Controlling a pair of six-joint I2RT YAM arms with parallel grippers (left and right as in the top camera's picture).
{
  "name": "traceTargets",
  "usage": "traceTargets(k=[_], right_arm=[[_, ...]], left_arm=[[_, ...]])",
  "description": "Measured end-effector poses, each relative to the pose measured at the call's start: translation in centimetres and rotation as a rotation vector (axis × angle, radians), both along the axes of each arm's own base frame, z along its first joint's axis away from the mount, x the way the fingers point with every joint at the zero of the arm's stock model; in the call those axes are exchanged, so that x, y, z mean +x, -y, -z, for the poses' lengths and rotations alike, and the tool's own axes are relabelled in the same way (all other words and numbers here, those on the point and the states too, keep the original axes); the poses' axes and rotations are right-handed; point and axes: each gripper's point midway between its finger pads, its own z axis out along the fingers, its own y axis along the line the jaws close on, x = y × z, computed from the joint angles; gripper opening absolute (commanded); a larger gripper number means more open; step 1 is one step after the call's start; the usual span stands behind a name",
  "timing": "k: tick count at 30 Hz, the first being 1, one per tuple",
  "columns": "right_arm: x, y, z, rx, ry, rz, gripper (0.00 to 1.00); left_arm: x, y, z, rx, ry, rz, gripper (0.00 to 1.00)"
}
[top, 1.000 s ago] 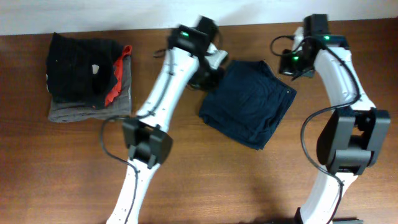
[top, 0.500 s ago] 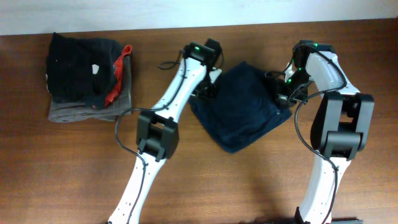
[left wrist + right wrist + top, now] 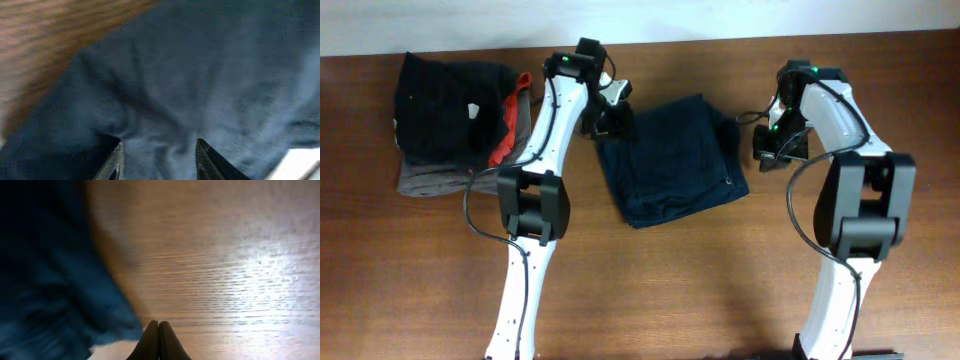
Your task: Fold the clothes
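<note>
Garment: navy folded piece is lying mid-surface, long axis tilting up-right.
Left tool: sitting at its upper-left corner, fingers parted over cloth, gripping nothing I can confirm.
Right tool: fingers pressed together, empty, hovering just right of garment.
Nearer arm: left.
Stack: waiting far left.

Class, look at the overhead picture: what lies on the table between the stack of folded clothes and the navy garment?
The left arm crosses that stretch in the overhead view; beneath it is only bare table between the stack and navy garment.
</note>
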Motion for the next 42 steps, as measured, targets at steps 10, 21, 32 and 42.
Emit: traceTargets(k=[10,21,32,42], right_arm=[[2.4,-8.1,-4.1,0.23,0.241,-0.303,0.04],[1.5,-9.1,1.2,0.052,0.164,-0.274,0.04],[0.3,-8.7,3.2,0.046,0.128,-0.256,0.04],[0.2,-8.7,3.2,0.047,0.129,-0.257,0.04]], left_arm=[[0.5,-0.1,-10.8,-0.068,0.186,-0.006,0.98],[-3.9,-5.0,-14.9,0.075,0.13,-0.013,0.99],[-6.8,-6.0,-6.3,0.162,-0.178,-0.115,0.99],[-7.4,-4.3,1.2,0.071,-0.282,-0.285,0.99]])
